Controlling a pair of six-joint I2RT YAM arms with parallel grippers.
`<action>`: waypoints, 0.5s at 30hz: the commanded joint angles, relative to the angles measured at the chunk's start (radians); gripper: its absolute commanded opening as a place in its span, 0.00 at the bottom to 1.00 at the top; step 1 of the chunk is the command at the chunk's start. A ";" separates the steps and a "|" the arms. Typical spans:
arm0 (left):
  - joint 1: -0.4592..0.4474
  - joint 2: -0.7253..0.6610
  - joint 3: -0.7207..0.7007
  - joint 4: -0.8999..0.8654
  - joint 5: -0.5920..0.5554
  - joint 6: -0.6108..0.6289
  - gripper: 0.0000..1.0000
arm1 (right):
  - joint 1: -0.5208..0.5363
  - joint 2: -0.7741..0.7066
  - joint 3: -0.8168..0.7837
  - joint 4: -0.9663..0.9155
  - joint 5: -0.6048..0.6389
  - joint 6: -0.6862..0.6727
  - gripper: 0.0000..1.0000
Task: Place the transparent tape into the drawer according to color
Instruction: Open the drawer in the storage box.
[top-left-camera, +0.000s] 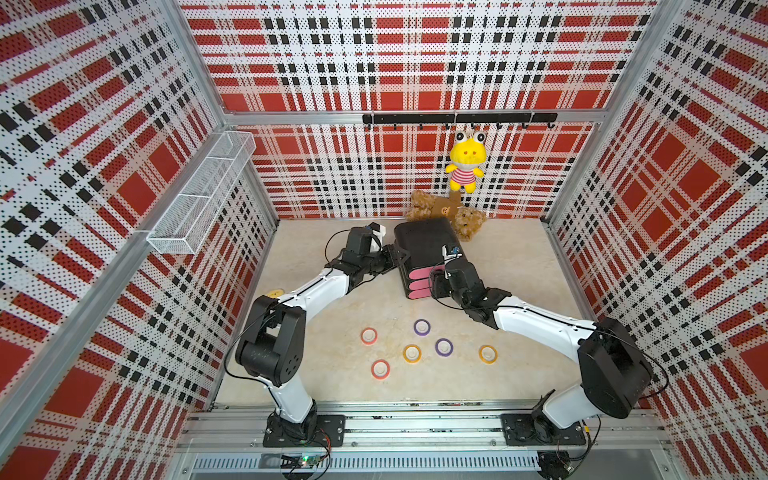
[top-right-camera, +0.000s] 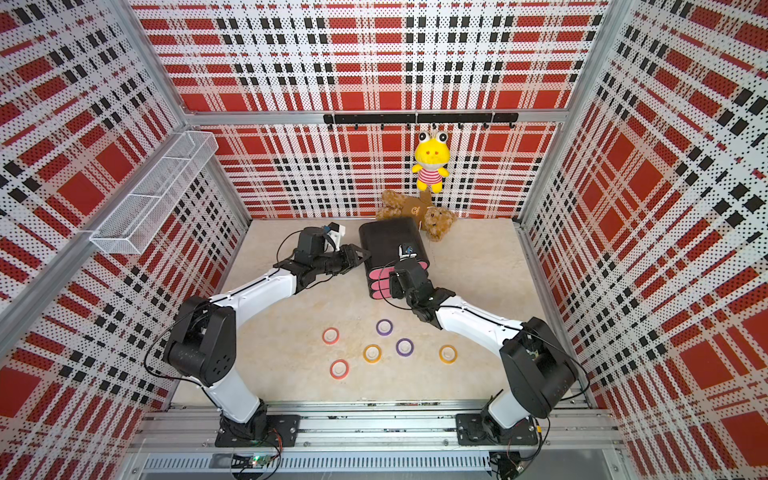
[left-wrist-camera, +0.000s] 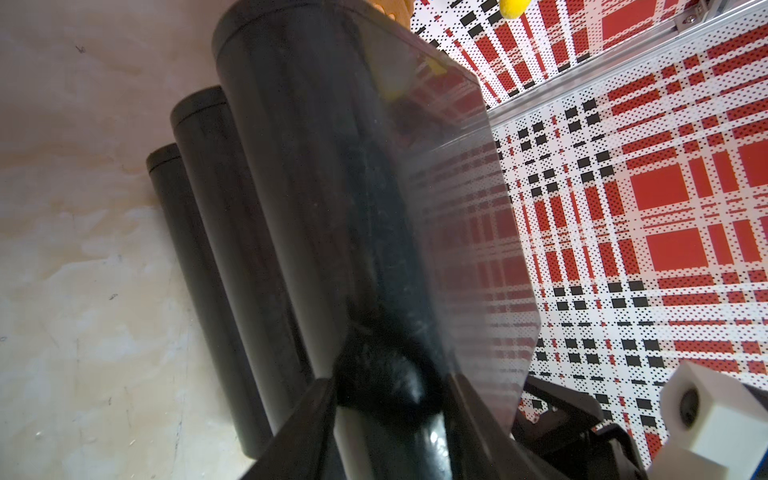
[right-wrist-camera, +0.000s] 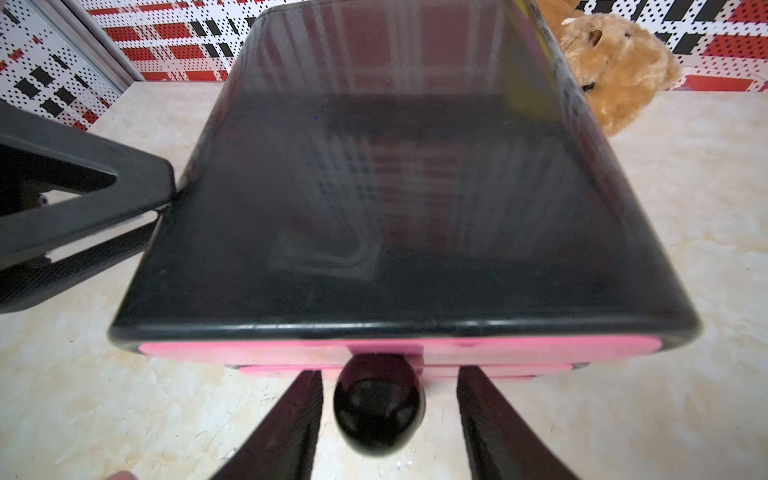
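In both top views, the black cabinet (top-left-camera: 424, 243) stands in the middle of the frame. Its three pink drawers (top-left-camera: 415, 276) face the lower edge and look shut. The right gripper (top-left-camera: 437, 284) is right at the pink fronts. The left gripper (top-left-camera: 392, 255) is at the cabinet's left side. The six tape rings (top-left-camera: 412, 353) lie flat on the table (top-left-camera: 519, 266), lower in the frame and well apart from the drawers. No gripper holds one.

In the left wrist view, the left gripper (left-wrist-camera: 390, 386) has one finger on each side of the rounded top edge of the cabinet (left-wrist-camera: 311, 166). I cannot tell if it squeezes.

In the right wrist view, the round black knob (right-wrist-camera: 378, 405) of the top drawer (right-wrist-camera: 249, 351) sits right between the two fingers (right-wrist-camera: 291, 415) of the right gripper (right-wrist-camera: 388, 374). The fingers are spread, with a thin gap on each side of the knob. So the right arm is the near one. I think it needs to squeeze the knob and pull straight back, away from the cabinet, while the left gripper holds the cabinet steady.
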 joint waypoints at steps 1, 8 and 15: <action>-0.003 0.042 0.006 -0.052 0.002 0.019 0.49 | 0.005 0.000 0.021 -0.004 0.010 -0.011 0.53; -0.003 0.043 0.009 -0.055 0.003 0.019 0.48 | 0.005 0.018 0.035 0.009 -0.004 -0.016 0.44; -0.003 0.045 0.007 -0.058 0.006 0.021 0.46 | 0.004 0.015 0.033 0.006 -0.019 -0.015 0.28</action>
